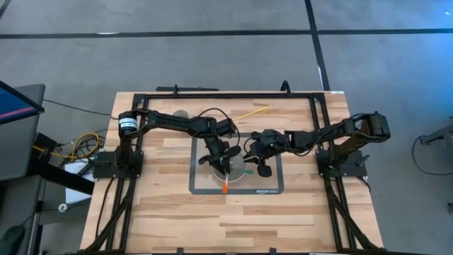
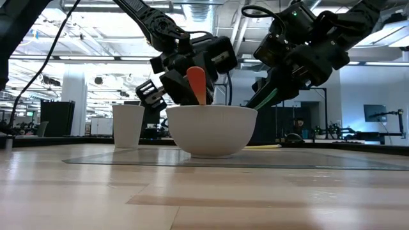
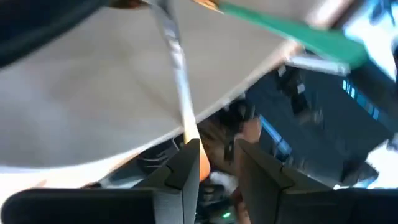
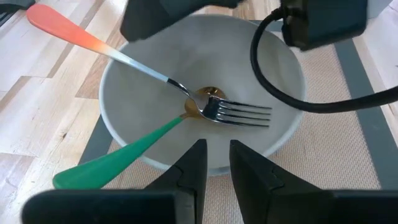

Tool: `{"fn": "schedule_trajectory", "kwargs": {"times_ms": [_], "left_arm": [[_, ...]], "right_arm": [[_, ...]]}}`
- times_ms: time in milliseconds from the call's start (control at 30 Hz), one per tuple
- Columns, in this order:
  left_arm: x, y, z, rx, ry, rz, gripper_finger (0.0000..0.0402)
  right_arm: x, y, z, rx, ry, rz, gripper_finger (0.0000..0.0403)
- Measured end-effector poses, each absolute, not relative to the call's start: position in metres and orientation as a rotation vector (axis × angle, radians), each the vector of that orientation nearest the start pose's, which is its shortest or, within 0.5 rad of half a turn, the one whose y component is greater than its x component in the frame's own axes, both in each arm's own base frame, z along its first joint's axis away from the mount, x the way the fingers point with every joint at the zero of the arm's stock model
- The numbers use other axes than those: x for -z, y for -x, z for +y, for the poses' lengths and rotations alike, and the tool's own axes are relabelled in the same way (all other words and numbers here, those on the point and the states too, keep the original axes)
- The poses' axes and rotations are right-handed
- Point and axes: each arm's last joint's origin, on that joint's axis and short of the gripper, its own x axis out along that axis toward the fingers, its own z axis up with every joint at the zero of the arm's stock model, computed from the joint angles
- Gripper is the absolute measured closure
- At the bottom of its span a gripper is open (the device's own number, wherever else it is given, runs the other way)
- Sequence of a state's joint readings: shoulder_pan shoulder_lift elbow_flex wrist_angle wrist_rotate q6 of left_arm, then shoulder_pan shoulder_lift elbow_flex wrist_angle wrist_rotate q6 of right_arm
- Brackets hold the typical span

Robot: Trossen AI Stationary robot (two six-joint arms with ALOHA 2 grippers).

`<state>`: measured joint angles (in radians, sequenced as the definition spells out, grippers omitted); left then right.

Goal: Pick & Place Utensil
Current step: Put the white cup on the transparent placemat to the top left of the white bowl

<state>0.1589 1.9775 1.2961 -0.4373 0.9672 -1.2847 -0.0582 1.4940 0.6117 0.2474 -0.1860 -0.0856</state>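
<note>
A white bowl (image 4: 199,93) stands on a grey mat (image 1: 272,185). Two utensils rest in it, heads at the bottom and handles leaning on the rim. One is a fork (image 4: 239,113) with an orange handle (image 4: 59,25), the other a gold spoon with a green handle (image 4: 106,165). My left gripper (image 3: 214,155) is open, over the bowl (image 1: 228,177), above the fork's handle (image 2: 197,82). My right gripper (image 4: 217,152) is open and empty, just outside the bowl's rim beside the green handle (image 2: 265,99). My left gripper has the fork's orange handle end (image 3: 203,167) showing in the gap beside one finger (image 3: 186,171). Whether it touches the handle I cannot tell. In the right wrist view the handle leans free on the bowl's rim.
A white cup (image 2: 128,125) stands on the wood to the left of the bowl. A yellow utensil (image 1: 252,112) lies on the wood toward the far edge. A black rail frame (image 1: 233,94) borders the table. Bare wood lies toward the near edge.
</note>
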Motion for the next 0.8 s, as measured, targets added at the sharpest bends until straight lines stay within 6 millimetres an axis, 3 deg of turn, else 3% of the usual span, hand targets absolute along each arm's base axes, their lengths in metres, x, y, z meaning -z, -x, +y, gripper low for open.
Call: {"fn": "schedule_trajectory", "kwargs": {"times_ms": [167, 333, 600, 800], "left_arm": [[-0.197, -0.382, 0.038, 0.173, 1.459, 1.232, 0.0301], [-0.259, -0.361, 0.033, 0.173, 1.140, 0.973, 0.0300], [-0.353, -0.295, 0.005, 0.157, 0.595, 0.576, 0.0300], [-0.388, -0.240, -0.018, 0.247, 0.381, 0.387, 0.0300]], "right_arm": [[-0.159, -0.279, -0.011, -0.150, 0.006, 0.625, 0.0340], [-0.162, -0.281, -0.011, -0.150, 0.012, 0.584, 0.0340], [-0.170, -0.281, -0.011, -0.147, 0.015, 0.549, 0.0339], [-0.211, -0.279, -0.011, -0.141, 0.025, 0.429, 0.0339]]}}
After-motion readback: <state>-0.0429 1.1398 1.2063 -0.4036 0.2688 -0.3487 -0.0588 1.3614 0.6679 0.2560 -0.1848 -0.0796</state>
